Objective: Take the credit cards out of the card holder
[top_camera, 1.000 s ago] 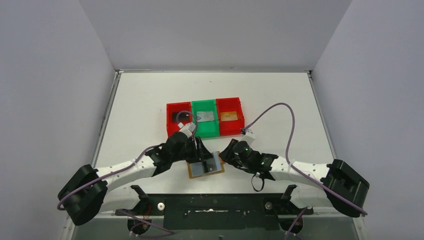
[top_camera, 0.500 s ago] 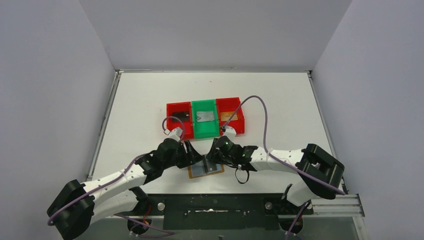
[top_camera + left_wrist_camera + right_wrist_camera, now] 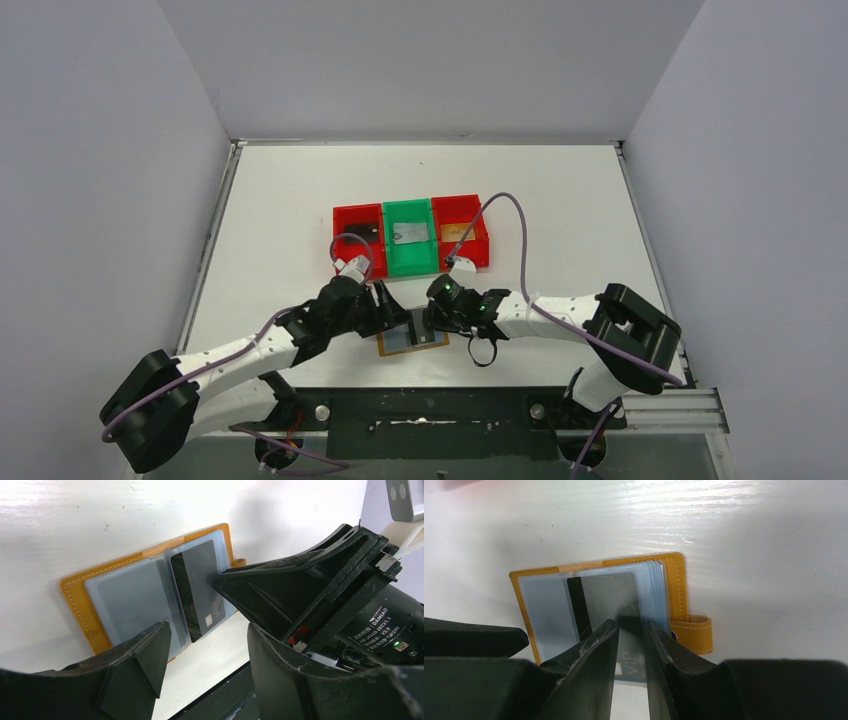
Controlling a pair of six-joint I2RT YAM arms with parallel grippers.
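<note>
The tan card holder (image 3: 398, 343) (image 3: 80, 597) (image 3: 676, 575) lies open and flat near the table's front edge, pale blue-grey sleeves up. A black credit card (image 3: 197, 592) (image 3: 611, 595) marked VIP sticks partway out of its right-hand sleeve toward the middle fold. My right gripper (image 3: 425, 320) (image 3: 630, 632) points down onto that card, jaws a narrow gap apart, tips resting on it. My left gripper (image 3: 388, 312) (image 3: 207, 662) hovers open over the holder's left part, nothing between its fingers. Other credit cards lie in the bins: black (image 3: 362, 232), silver-grey (image 3: 411, 234), orange-brown (image 3: 458, 231).
Three bins stand in a row behind the holder: red (image 3: 343, 245), green (image 3: 410, 262), red (image 3: 478, 245). Purple cables loop above both wrists. The black base rail (image 3: 430, 405) runs just in front of the holder.
My right arm came down and set its fingertips on the holder's black card. My left gripper shifted slightly left over the holder and opened wider.
</note>
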